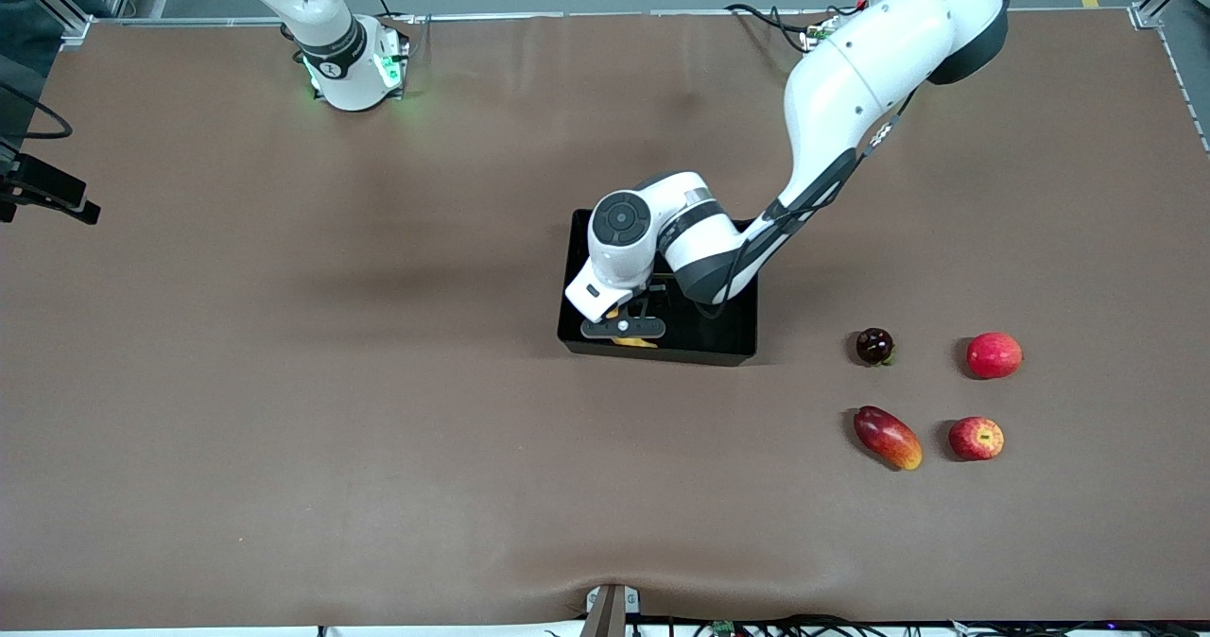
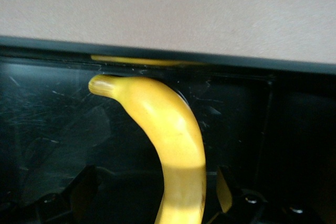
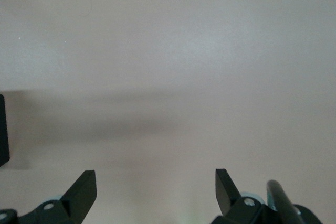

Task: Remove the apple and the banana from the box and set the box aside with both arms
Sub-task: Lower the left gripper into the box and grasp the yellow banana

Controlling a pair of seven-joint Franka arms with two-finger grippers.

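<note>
The black box [image 1: 733, 335] sits mid-table. The left arm reaches down into it, and my left gripper [image 1: 624, 327] is low inside the box. In the left wrist view the yellow banana [image 2: 168, 129] lies on the box floor [image 2: 47, 119] between the spread fingers of the left gripper [image 2: 155, 178]; the fingers are open and do not clamp it. A bit of the banana [image 1: 631, 341] shows under the hand. The small red apple [image 1: 976, 439] lies toward the left arm's end, nearer the camera than the box. My right gripper [image 3: 156, 179] is open and empty over bare table, at the far left edge of the front view.
Near the apple lie a red-and-yellow mango [image 1: 887, 437], a plain pinkish-red round fruit [image 1: 993, 354] and a small dark round fruit [image 1: 874, 346]. The right arm's base [image 1: 352, 65] stands at the table's robot-side edge. A dark edge [image 3: 3, 129] shows in the right wrist view.
</note>
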